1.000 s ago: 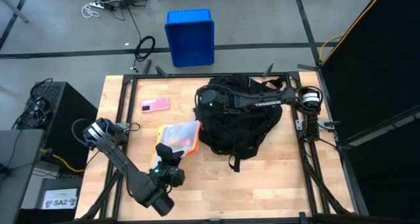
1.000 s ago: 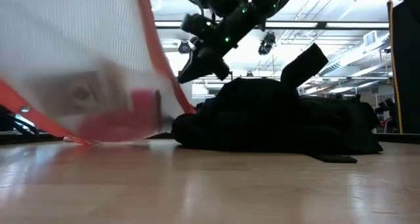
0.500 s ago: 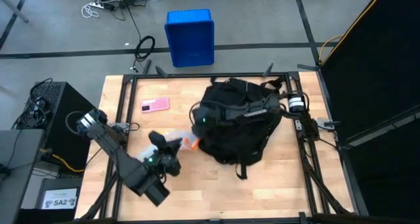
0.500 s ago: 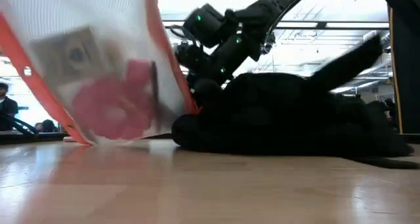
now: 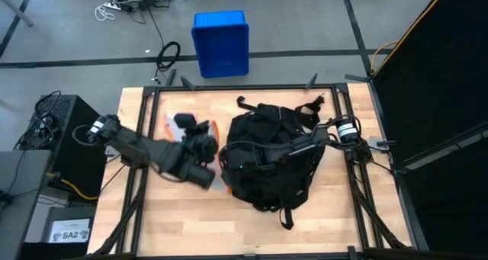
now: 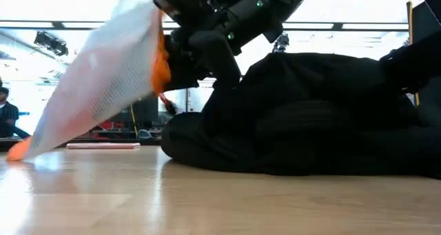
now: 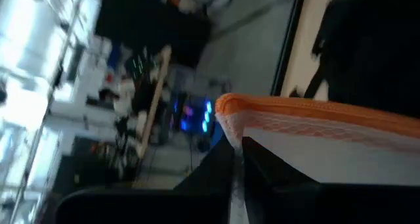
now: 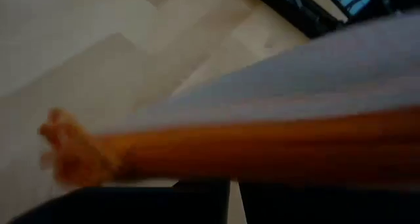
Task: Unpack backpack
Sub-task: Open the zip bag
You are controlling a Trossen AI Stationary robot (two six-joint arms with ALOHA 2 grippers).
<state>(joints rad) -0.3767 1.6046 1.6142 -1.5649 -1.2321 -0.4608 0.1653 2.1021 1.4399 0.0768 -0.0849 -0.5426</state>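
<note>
The black backpack lies slumped on the wooden table, right of centre, also in the low view. A white mesh pouch with an orange edge hangs at the backpack's left side, slanting down to the table. In the high view only a bit of this pouch shows beside the arms. My left gripper is shut on the pouch, left of the backpack. My right gripper reaches across the backpack to its left side and is shut at the pouch's orange edge. My left gripper pinches the white mesh just below the orange edge, near a corner of the pouch. The pouch hangs below the fingers, and its low corner is down at the table. My right gripper has the pouch's orange edge lying across right at its fingertips. The pinch itself is hidden by the fingers. The arm lies over the backpack's top.
A flat pink thing lies on the table at the far left, partly under my left arm. A blue crate stands on the floor beyond the table's far edge. The nearest strip of the table is bare wood.
My left gripper has swung from the table's near side toward the far edge and upward, carrying the pouch, which now hangs slanted. My right gripper has moved toward the near edge and down. The backpack has shifted toward the near edge under the right arm.
</note>
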